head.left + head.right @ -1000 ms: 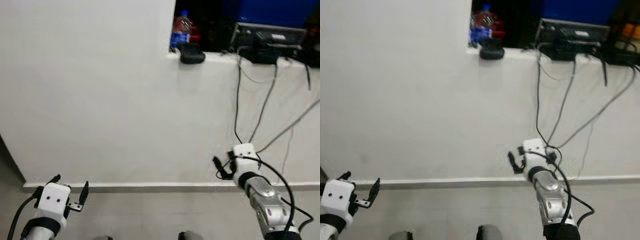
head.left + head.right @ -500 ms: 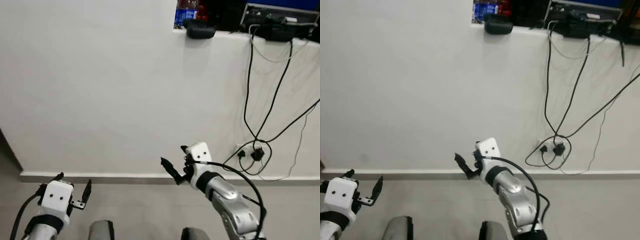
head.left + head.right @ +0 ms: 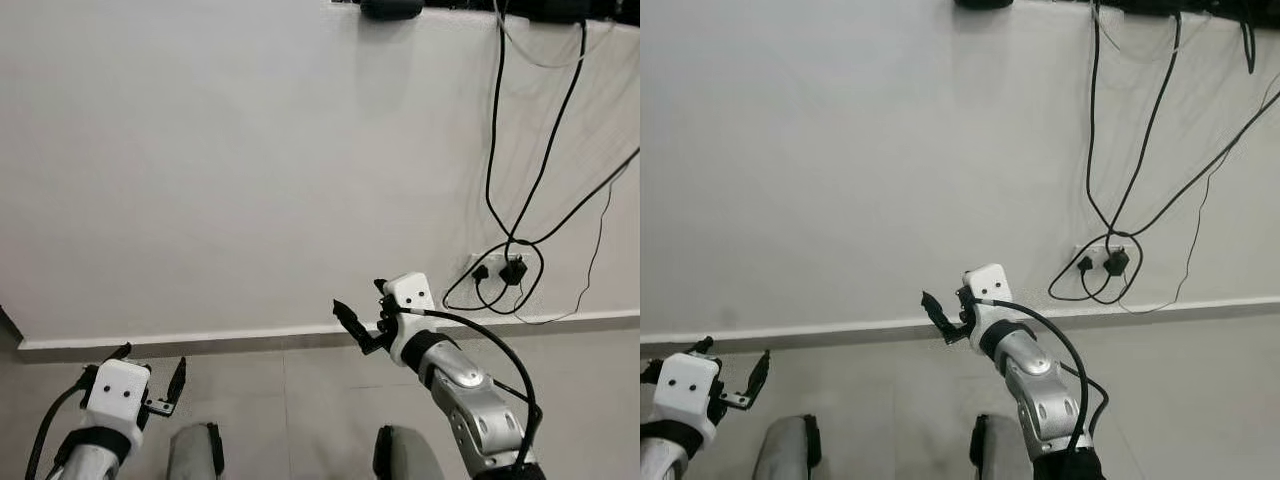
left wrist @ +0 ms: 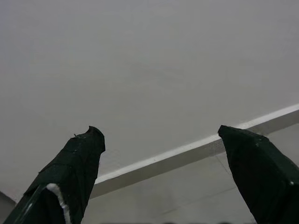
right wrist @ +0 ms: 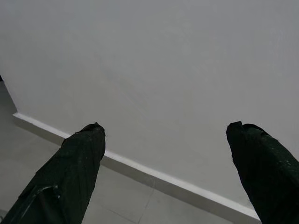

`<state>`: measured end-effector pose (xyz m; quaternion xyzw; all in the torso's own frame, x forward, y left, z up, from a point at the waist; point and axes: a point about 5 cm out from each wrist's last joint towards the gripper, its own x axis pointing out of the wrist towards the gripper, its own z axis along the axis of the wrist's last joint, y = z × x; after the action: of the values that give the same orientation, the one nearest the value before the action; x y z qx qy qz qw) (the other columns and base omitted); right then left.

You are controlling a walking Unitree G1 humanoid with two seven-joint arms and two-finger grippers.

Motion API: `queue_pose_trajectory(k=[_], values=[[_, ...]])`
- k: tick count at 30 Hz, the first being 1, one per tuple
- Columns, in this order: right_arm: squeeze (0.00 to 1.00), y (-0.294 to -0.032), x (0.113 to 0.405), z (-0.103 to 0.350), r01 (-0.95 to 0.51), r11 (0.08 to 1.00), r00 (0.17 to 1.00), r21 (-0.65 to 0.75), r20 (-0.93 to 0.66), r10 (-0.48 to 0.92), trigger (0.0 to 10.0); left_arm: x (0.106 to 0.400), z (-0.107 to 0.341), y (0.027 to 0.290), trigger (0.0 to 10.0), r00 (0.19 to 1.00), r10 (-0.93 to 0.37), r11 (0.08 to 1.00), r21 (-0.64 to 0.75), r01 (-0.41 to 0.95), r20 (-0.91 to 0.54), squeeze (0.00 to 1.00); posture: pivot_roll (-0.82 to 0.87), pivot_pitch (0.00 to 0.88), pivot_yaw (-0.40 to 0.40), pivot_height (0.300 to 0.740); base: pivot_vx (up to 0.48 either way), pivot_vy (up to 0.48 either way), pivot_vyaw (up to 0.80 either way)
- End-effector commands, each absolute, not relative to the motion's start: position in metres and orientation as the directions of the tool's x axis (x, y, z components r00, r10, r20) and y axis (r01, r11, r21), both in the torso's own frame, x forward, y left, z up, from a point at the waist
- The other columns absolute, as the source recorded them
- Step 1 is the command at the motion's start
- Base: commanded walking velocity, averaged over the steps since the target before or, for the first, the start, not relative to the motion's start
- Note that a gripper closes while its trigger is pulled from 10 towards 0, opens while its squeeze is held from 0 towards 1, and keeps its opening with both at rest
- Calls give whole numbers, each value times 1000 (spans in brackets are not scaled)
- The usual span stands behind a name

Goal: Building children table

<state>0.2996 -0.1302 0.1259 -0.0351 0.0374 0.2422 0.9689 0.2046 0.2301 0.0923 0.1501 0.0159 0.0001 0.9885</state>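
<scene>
No table parts are in sight. My left gripper (image 3: 150, 360) is held low on the left above the grey floor, its two black fingers spread open and empty. My right gripper (image 3: 357, 300) is out in front at the middle, close to the white wall (image 3: 250, 150), also open and empty. In the left wrist view the left gripper (image 4: 161, 133) points at the wall and its baseboard. The right gripper (image 5: 166, 126) frames the same wall in the right wrist view.
A white baseboard (image 3: 230, 335) runs along the wall's foot above the grey tiled floor (image 3: 290, 400). A wall socket with black plugs (image 3: 505, 272) and hanging cables (image 3: 495, 120) is on the right. A ledge holding a dark object (image 3: 390, 8) is at the top. My feet (image 3: 195, 452) show below.
The camera has tilted down, so the ledge has slid toward the top edge. My right arm has swung from the right toward the middle. The left gripper has moved down.
</scene>
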Motion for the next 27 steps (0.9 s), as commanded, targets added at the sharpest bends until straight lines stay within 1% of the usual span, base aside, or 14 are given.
queue_pose_trajectory(k=[1, 7, 12, 19, 25, 26, 27], values=[[0, -128, 298, 127, -476, 878, 878, -48, -75, 472, 10000, 204, 89, 228, 10000, 999, -9, 954, 299, 22, -46, 0, 79, 0, -80, 445, 0, 0, 0], [0, -125, 299, 129, -484, 874, 874, -50, -66, 481, 10000, 204, 90, 232, 10000, 999, -1, 954, 300, 13, -40, 0, 82, 0, -81, 415, 0, 0, 0], [0, -125, 298, 129, -486, 872, 873, -50, -66, 483, 10000, 203, 90, 232, 10000, 999, 2, 955, 297, 10, -41, 0, 80, 0, -82, 405, 0, 0, 0], [0, -124, 297, 129, -495, 868, 868, -49, -70, 491, 10000, 199, 89, 235, 10000, 999, 21, 956, 295, -6, -47, 0, 81, 0, -87, 375, 0, 0, 0], [0, -123, 299, 130, -498, 866, 866, -49, -69, 494, 10000, 197, 87, 254, 10000, 995, 84, 953, 298, -63, -57, 0, 82, 0, -91, 350, 0, 0, 0], [0, -123, 300, 131, -498, 866, 866, -49, -69, 495, 10000, 195, 82, 263, 10000, 990, 117, 951, 294, -91, -73, 0, 82, 0, -91, 345, 0, 0, 0], [0, -123, 300, 131, -498, 866, 866, -49, -69, 495, 10000, 195, 82, 263, 10000, 990, 117, 951, 294, -91, -73, 0, 82, 0, -91, 345, 0, 0, 0]])
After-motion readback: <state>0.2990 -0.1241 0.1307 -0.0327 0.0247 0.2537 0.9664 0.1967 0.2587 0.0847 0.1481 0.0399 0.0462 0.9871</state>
